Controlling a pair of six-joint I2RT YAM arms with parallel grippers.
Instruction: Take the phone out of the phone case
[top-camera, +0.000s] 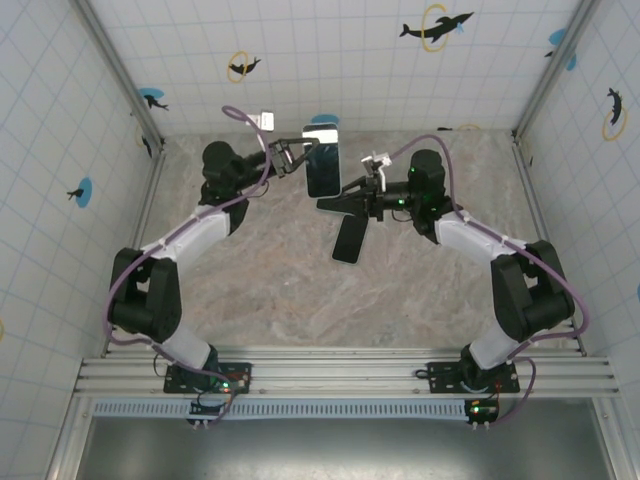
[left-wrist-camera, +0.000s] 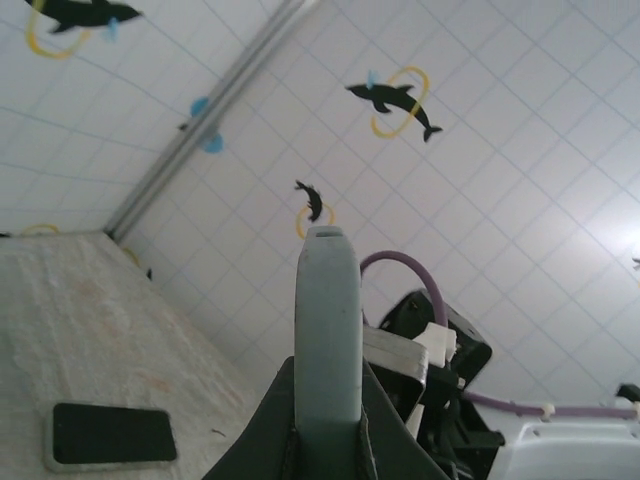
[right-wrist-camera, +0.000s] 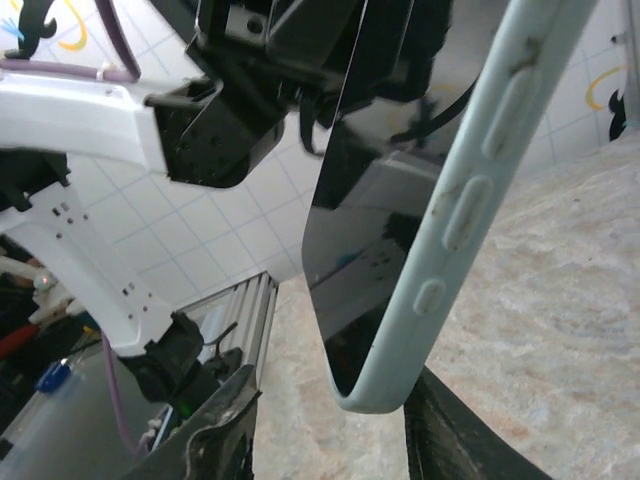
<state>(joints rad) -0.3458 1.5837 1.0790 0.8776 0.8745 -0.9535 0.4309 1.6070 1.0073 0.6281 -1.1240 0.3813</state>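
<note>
A: So, gripped from which side?

B: Pinched by the left gripper (left-wrist-camera: 328, 385), jaws closed flat on both faces of the phone case (left-wrist-camera: 327, 300). Held up off the table (top-camera: 250, 290), standing on end, edge-on to the left wrist camera.

A: And the phone (right-wrist-camera: 370, 190)? Out yet?

B: No. Sat inside the phone case, dark glossy glass flush within the pale blue-grey rim. Showed three raised buttons (right-wrist-camera: 462, 212) along that rim, seen from the right wrist.

A: Anything from the right gripper (right-wrist-camera: 335, 410)?

B: Hovered at the phone case's lower corner, on the side toward the arm bases (top-camera: 210, 378). Clamped nothing: fingers (right-wrist-camera: 225, 430) spread, with that corner poking down between them. Left a plain gap on one side of the phone case and came very close on the other. Could not tell about contact there.

A: Anything else near the phone case?

B: Spotted a second phone (top-camera: 349, 238) lying flat on the table, face up, dark with a pale border. Lay past the right gripper from the phone case, apart from both, nearer the arm bases.

A: And behind the phone case?

B: Just white tiled walls (top-camera: 330, 60) with dolphin stickers (left-wrist-camera: 390, 100).
</note>
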